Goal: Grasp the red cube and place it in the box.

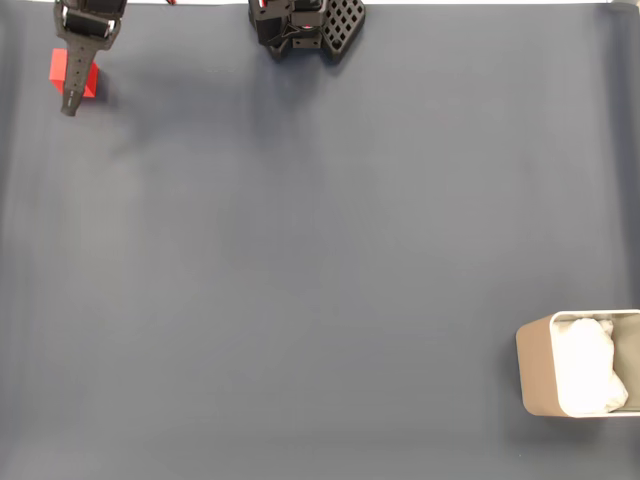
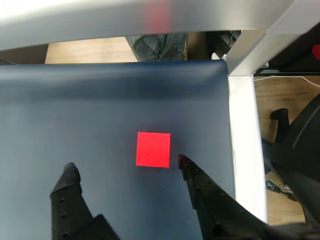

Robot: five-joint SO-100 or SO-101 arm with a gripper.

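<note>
The red cube (image 1: 75, 72) lies on the dark blue mat at the far top left of the fixed view, partly covered by my black gripper (image 1: 72, 100), which hangs over it. Seen from the wrist, the red cube (image 2: 153, 149) rests flat on the mat just ahead of my gripper (image 2: 127, 167). The jaws are open and wide apart: one fingertip (image 2: 70, 172) stands well left of the cube, the other fingertip (image 2: 183, 162) sits close to its lower right corner. Nothing is held. The box (image 1: 580, 363), tan-walled with white lining, stands at the bottom right edge.
The arm's black base (image 1: 305, 28) sits at the top middle of the mat. In the wrist view the mat (image 2: 100, 110) ends at a white table edge (image 2: 244, 140) right of the cube, with a metal frame above and a chair beyond.
</note>
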